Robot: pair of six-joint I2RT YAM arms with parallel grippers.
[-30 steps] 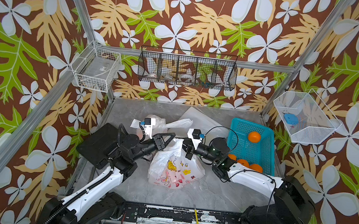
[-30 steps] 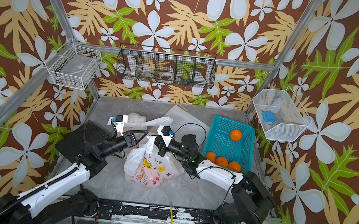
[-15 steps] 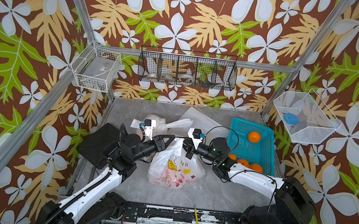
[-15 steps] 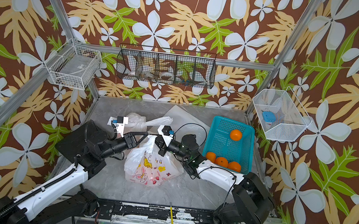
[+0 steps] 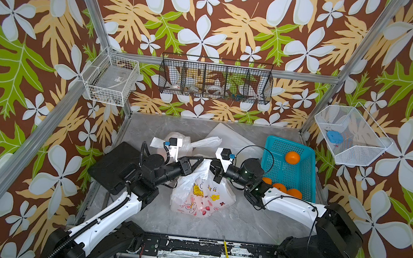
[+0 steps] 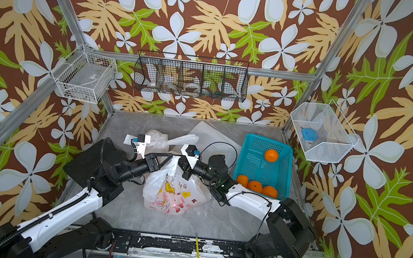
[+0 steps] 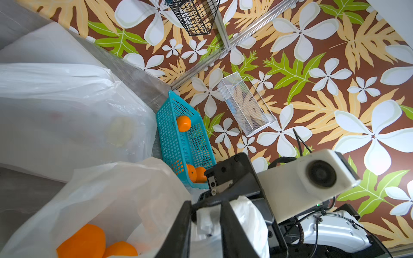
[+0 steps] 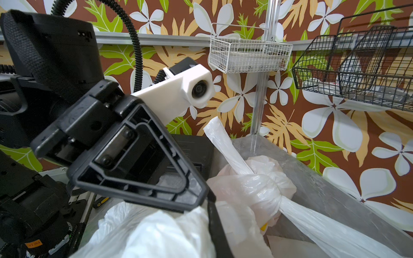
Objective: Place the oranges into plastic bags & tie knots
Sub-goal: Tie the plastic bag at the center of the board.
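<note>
A cartoon-printed plastic bag point(image 5: 199, 195) point(image 6: 175, 194) stands mid-table, its top pulled up between both arms. My left gripper point(image 5: 202, 158) point(image 7: 206, 206) is partly open, closing on a bunched white handle. My right gripper point(image 5: 212, 165) point(image 8: 210, 207) faces it, shut, with the bag's plastic gathered at its finger. In the left wrist view, oranges point(image 7: 82, 242) show inside the bag. Behind stands another bag point(image 5: 185, 143), tied with a knot point(image 8: 266, 185). One orange point(image 5: 292, 157) lies at the back of the teal basket point(image 5: 274, 147). Three oranges point(image 5: 279, 187) sit at its front.
A flat pale plastic sheet point(image 5: 228, 137) lies at the back of the table. A white wire basket point(image 5: 111, 83), a black wire rack point(image 5: 215, 79) and a white mesh basket point(image 5: 348, 136) hang on the walls. The right arm's elbow sits beside the teal basket's front edge.
The left gripper's fingertips have edged slightly toward the right gripper at the bag's top. The bag and the right arm have hardly moved.
</note>
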